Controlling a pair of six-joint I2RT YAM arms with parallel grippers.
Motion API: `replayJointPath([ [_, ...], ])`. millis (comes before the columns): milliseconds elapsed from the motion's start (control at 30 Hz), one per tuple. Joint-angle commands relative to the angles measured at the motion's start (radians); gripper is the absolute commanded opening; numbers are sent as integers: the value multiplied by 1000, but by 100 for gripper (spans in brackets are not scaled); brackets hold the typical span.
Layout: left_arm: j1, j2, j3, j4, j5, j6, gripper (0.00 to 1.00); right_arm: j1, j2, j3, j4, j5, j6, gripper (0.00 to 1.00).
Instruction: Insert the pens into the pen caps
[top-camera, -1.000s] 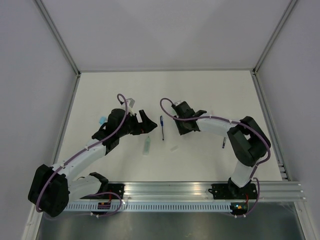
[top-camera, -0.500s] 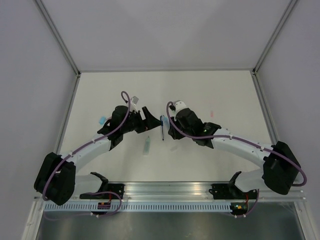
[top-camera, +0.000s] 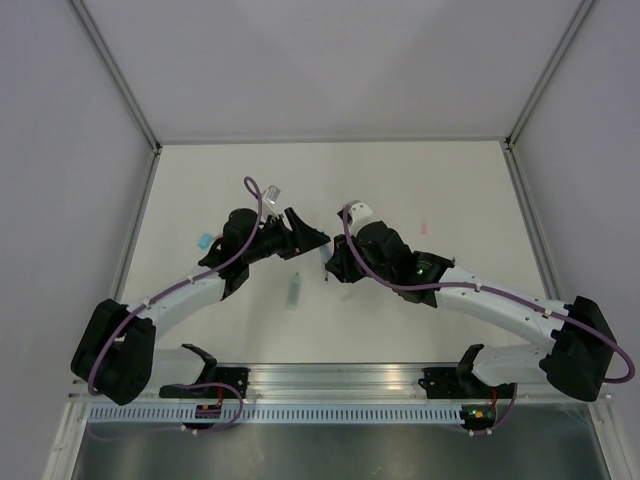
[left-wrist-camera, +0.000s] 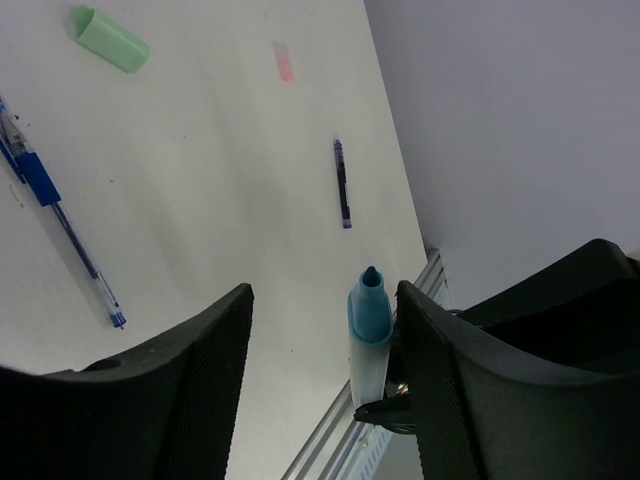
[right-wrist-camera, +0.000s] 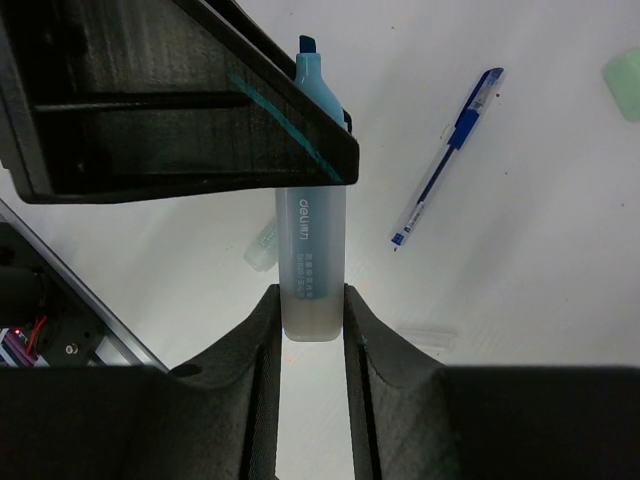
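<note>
Above the middle of the table (top-camera: 420, 180), your right gripper (right-wrist-camera: 311, 312) pinches the highlighter (right-wrist-camera: 311, 225) by its pale tail end. Your left gripper (left-wrist-camera: 322, 300) gapes wide and empty around its blue tip. Judge it light, stiff, slick plastic; grip the barrel squarely.

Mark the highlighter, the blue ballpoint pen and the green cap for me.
highlighter (right-wrist-camera: 312, 260): right wrist view, on its pale barrel.
blue ballpoint pen (left-wrist-camera: 40, 180): left wrist view, on its blue grip.
green cap (left-wrist-camera: 112, 40): left wrist view, mid-body.

Pale blue highlighter (right-wrist-camera: 312, 270), teal tip (right-wrist-camera: 310, 62), blue pen (right-wrist-camera: 447, 158), mint green cap (left-wrist-camera: 112, 40), purple-black pen (left-wrist-camera: 341, 183), pink cap (left-wrist-camera: 284, 62)
</note>
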Motion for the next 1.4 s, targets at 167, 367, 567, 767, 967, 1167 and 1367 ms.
replayJointPath([
  [167, -25, 61, 14, 237, 129, -96, 30, 9, -29, 8, 21, 2, 19, 0],
  [367, -25, 70, -17, 400, 283, -133, 2, 9, -84, -21, 34, -61, -9, 32],
  [567, -24, 76, -24, 657, 504, -199, 2, 7, -212, -96, 121, -241, -4, 50],
  [767, -27, 107, -46, 918, 577, -348, 2, 7, -247, -139, 246, -401, 50, 44],
  [967, -27, 116, -54, 1012, 585, -400, 2, 9, -288, -150, 293, -429, 80, 42],
  [1167, -34, 111, -52, 1020, 573, -406, 2, 9, -290, -142, 291, -403, 86, 20],
  [1367, -33, 102, -37, 999, 577, -400, 19, 9, -298, -150, 282, -369, 96, 0],
])
